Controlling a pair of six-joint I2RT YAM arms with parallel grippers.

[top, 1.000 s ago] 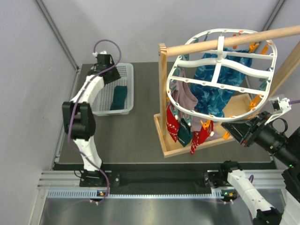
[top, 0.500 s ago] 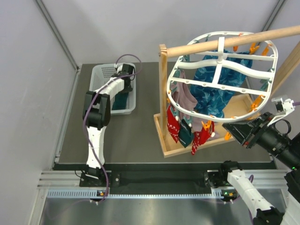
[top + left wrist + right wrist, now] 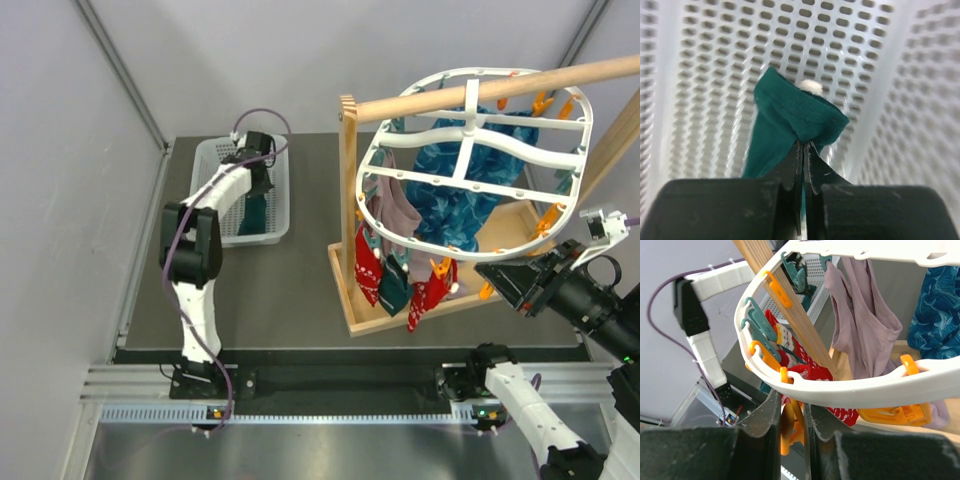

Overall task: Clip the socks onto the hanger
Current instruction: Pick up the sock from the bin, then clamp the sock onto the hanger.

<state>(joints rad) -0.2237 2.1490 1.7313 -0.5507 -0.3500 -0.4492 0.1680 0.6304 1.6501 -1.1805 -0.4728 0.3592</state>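
Observation:
A dark green sock with a white pompom lies in the white perforated basket. My left gripper is shut on a bunched fold of it; in the top view the left gripper reaches down over this sock. The white oval hanger hangs from the wooden rod. Red socks and a green one dangle from its near-left rim. My right gripper is shut on an orange clip under the hanger's rim, next to a red sock.
The wooden stand's post and rod carry the hanger above a wooden tray. A teal-blue patterned cloth and a mauve-grey cloth hang inside the frame. Teal and orange clips line the rim.
My left gripper came down onto the green sock and closed on it. The right gripper has stayed on the orange clip.

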